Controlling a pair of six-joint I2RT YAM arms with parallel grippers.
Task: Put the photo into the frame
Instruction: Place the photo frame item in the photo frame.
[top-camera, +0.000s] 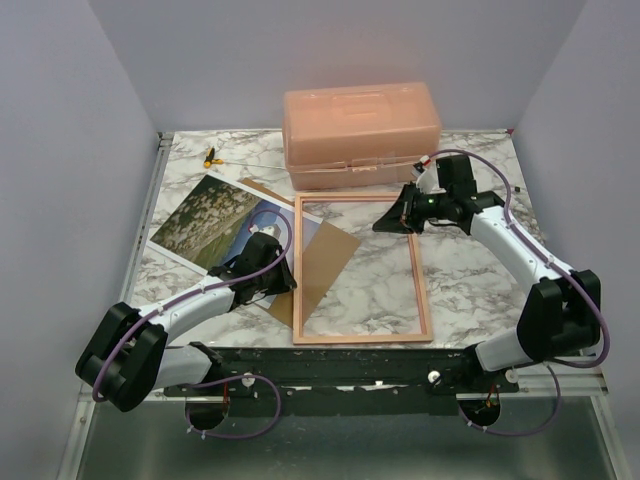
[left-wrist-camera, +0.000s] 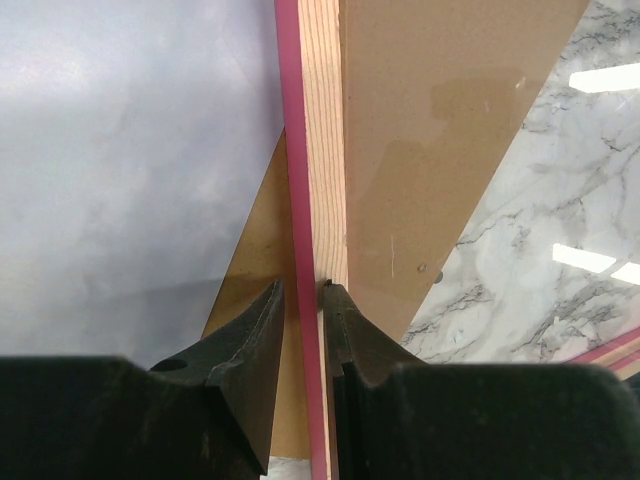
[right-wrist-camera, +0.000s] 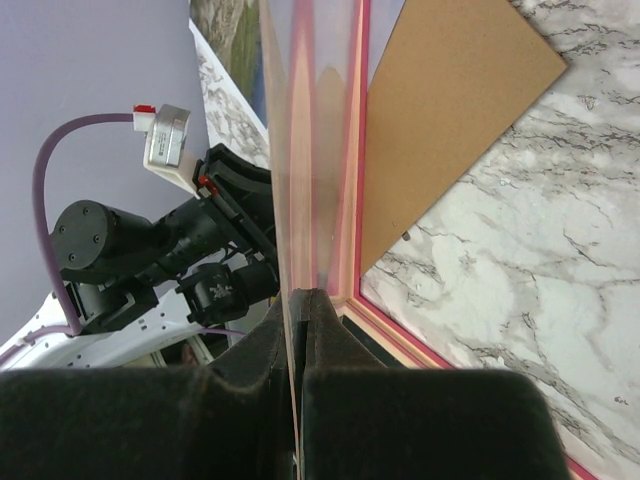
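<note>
Main risk: left gripper (left-wrist-camera: 302, 287) is closed narrow across the left rail of the frame (top-camera: 360, 340), one finger on the pinkish-red edge and one on the wood. It's a thin bite, so a tilt or pull could let the rail slide out or twist. Right gripper (right-wrist-camera: 297, 295) is pinched fully together on what looks like the clear pane (right-wrist-camera: 300, 150) seen edge-on (hard to be sure, it's just a translucent strip). A sheet that thin could flex or slip free, and if the two arms pull against each other the frame could rack. Also the brown backing board (top-camera: 325, 262) lies slanted under the frame opening, so it would get in the way of whatever goes in, or get dragged along. The photo (top-camera: 205, 218) isn't in yet. It lies flat on the marble table (top-camera: 470, 270) left of the frame, picture side up, with its right corner running over the board and under the frame's left rail, so shifting the frame may drag it. Look: glossy landscape print with meadow, hills and blue sky, thin and flush to the table, probably hard to get a finger under. Frame is a thin-bordered rectangle lying mid-table, just in front of the pink lidded box (top-camera: 360, 135).
</note>
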